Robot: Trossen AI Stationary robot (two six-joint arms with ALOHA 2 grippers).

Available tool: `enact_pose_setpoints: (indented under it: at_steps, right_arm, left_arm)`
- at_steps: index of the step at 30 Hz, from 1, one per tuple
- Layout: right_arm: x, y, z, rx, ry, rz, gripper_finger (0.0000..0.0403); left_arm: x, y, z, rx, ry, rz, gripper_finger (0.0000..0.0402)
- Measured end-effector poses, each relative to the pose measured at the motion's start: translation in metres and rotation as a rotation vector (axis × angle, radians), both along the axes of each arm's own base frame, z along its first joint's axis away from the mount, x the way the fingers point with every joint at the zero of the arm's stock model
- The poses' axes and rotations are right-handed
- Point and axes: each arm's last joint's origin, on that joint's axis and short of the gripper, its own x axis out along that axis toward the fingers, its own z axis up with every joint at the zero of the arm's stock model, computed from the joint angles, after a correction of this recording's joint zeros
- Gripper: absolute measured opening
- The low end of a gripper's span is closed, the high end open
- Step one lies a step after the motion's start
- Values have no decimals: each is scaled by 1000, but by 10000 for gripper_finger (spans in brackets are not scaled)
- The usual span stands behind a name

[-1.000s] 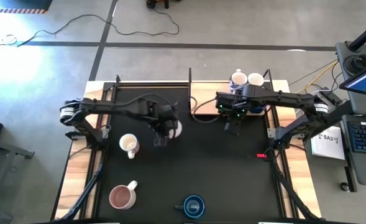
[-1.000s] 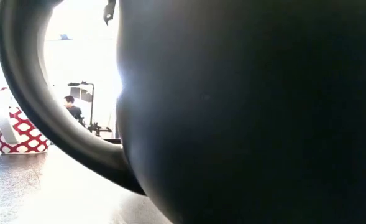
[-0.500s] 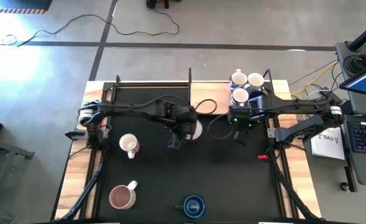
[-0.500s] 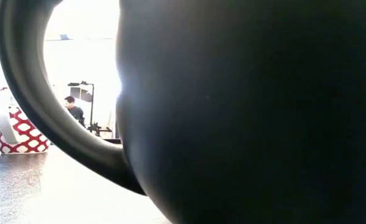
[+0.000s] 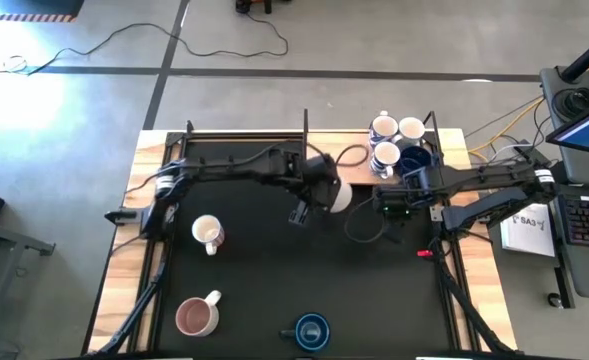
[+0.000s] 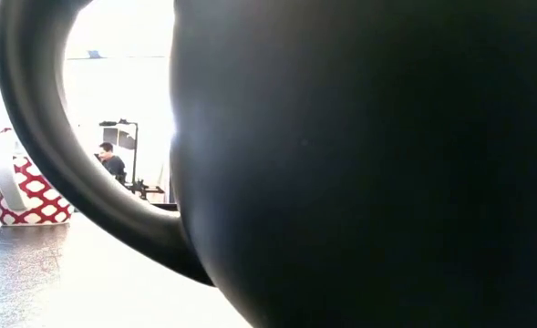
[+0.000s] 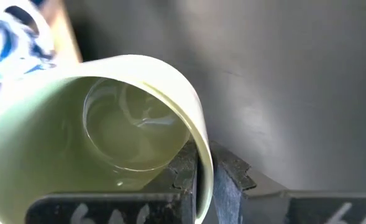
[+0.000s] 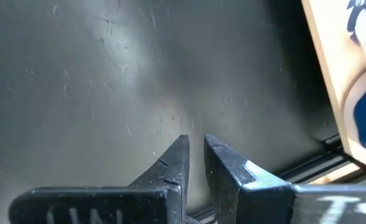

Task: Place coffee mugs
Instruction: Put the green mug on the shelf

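Looking down on the black mat (image 5: 274, 290), we see the left gripper (image 5: 319, 195) near the centre, toward twelve o'clock, its fingers pinched shut on the rim of a white mug (image 7: 102, 143) that it holds tilted above the mat. The right gripper (image 5: 392, 205) sits at about two o'clock, its fingers (image 8: 173, 165) nearly closed with a narrow gap and nothing between them. Four mugs (image 5: 394, 145) cluster at one o'clock on the wooden edge. A white mug (image 5: 207, 233) stands at nine o'clock, a pink mug (image 5: 196, 316) at seven, and a dark blue mug (image 5: 312, 330) at six, filling the low view (image 6: 359, 164).
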Motion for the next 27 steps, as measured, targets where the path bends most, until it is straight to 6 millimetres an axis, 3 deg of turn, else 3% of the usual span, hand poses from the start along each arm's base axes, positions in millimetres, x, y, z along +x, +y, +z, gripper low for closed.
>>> enact_pose_setpoints:
  at_steps: [7, 15, 18, 27]
  right_arm:
    - [-8, 4, -6, 1, 16, 12, 38]
    - [-19, 3, 1, -3, -37, 4, 38]
    - [-22, 3, 4, -1, -60, -1, 38]
    - [-21, 3, 5, 1, -93, 1, 38]
  left_arm:
    - [20, 43, -5, 51, -29, 15, 11]
    - [35, 101, -37, 69, 40, 105, 11]
    - [31, 109, -46, 57, 93, 119, 11]
    - [26, 110, -46, 51, 132, 118, 11]
